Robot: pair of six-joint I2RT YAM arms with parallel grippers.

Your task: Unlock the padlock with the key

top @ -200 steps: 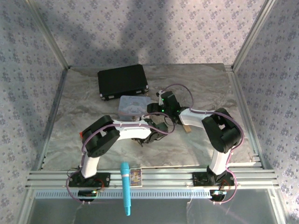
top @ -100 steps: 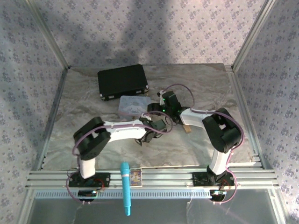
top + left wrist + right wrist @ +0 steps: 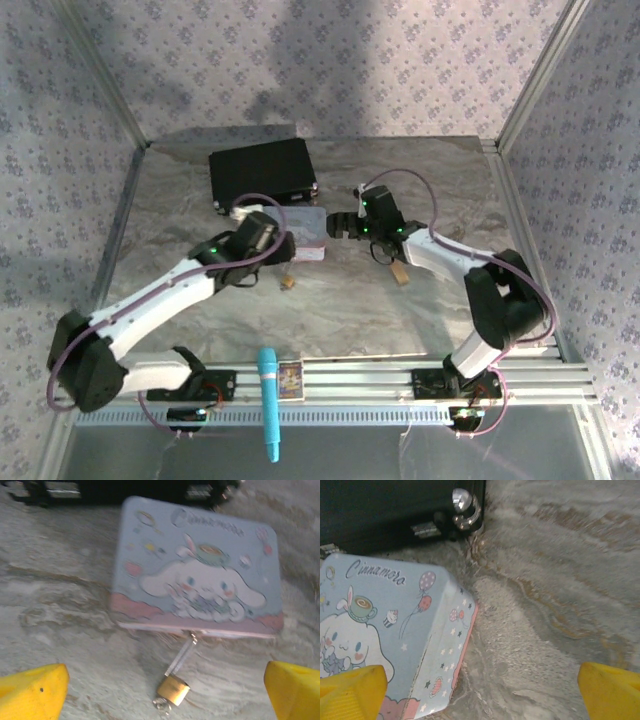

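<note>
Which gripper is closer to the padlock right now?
Left. The left gripper hangs open close to the padlock, framing it in its wrist view; the right gripper sits farther off, open, at the tin's right end.

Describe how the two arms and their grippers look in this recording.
The left arm and right arm have white links, black joints, looping purple cables and small green lights. The left gripper and right gripper have yellow fingertips.

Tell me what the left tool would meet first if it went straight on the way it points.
Likely the pastel tin, lying on the table ahead of the left tool's open fingers, just beyond the padlock. Depth is unclear.
</note>
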